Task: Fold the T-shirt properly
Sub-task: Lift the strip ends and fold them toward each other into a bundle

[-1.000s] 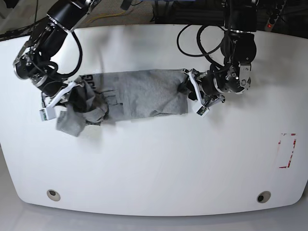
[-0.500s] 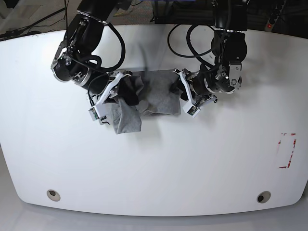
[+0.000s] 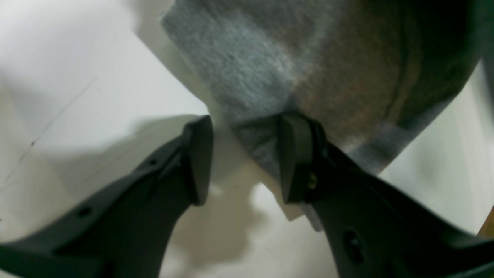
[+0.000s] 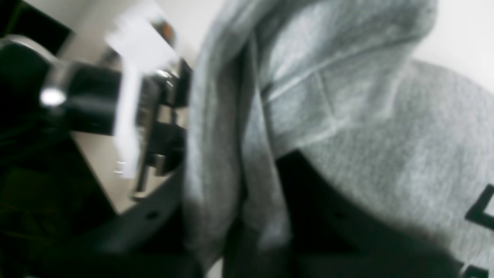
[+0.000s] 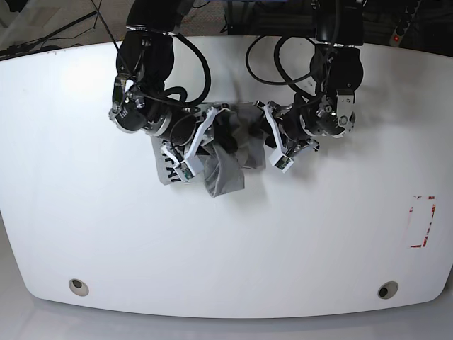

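- You are looking down on a white table [image 5: 226,241] with rounded corners that fills almost the whole base view.
- Near its front edge you can see two round holes, one at the left [image 5: 78,287] and one at the right [image 5: 386,290].
- On the right side of the top sits a rectangular outline of red tape [image 5: 422,221].
- Beyond the far edge it is dark; you can make out black cables [image 5: 42,32] there and a small red light [image 5: 397,37] at the upper right.
- Light falls evenly on the top, with soft shadows in the middle.
- In the left wrist view the white surface [image 3: 58,77] shows a fine dark line.
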### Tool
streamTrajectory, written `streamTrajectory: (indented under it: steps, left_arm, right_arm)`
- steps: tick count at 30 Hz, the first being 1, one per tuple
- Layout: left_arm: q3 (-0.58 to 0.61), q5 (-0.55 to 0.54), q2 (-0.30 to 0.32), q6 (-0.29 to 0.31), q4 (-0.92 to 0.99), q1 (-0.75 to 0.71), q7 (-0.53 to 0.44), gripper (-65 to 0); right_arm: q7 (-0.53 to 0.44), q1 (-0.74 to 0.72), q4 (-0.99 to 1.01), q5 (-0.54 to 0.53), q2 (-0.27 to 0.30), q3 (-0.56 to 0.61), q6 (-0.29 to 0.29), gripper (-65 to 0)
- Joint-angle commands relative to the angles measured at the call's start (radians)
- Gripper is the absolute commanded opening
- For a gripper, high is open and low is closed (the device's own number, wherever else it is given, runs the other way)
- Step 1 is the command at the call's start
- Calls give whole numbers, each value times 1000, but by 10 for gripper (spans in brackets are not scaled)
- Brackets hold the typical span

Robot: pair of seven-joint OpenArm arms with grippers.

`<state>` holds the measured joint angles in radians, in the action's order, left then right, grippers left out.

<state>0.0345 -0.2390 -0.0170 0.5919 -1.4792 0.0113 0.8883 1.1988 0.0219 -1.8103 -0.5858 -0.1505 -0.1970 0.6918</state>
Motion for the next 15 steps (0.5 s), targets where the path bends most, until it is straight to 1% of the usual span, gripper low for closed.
streamTrajectory:
  steps: [1,2,4,5,6,7,10,15]
  left_arm:
    - [2,26,-2,1,-7,2,25,-397]
    - [0,26,-2,1,-7,2,25,-397]
    - [0,26,-2,1,-7,2,25,-397]
    - [0,26,-2,1,-7,2,25,-397]
    - [-2,25,-2,1,-7,2,25,-397]
    - [-3,25,-2,1,-7,3,25,-397]
    - [-6,23,-2,3,-11,6,25,-397]
    - [-6,22,-4,4,-21,11,25,-397]
  right_arm:
    - [-90,-17,-16,92,10,38,6,-409]
    - [-98,-17,-16,135,13,52,6,-336]
    - [-99,-17,-21,208,13,78,6,-227]
    - [-101,-17,-29,244,13,92,6,-184]
    - [-101,-17,-50,280,15,112,6,-157]
    - [-101,-12,-76,309,15,132,6,-147]
    - [-98,17,-171,373,15,205,6,-147]
    - [-96,37,-207,402,15,267,6,-147]
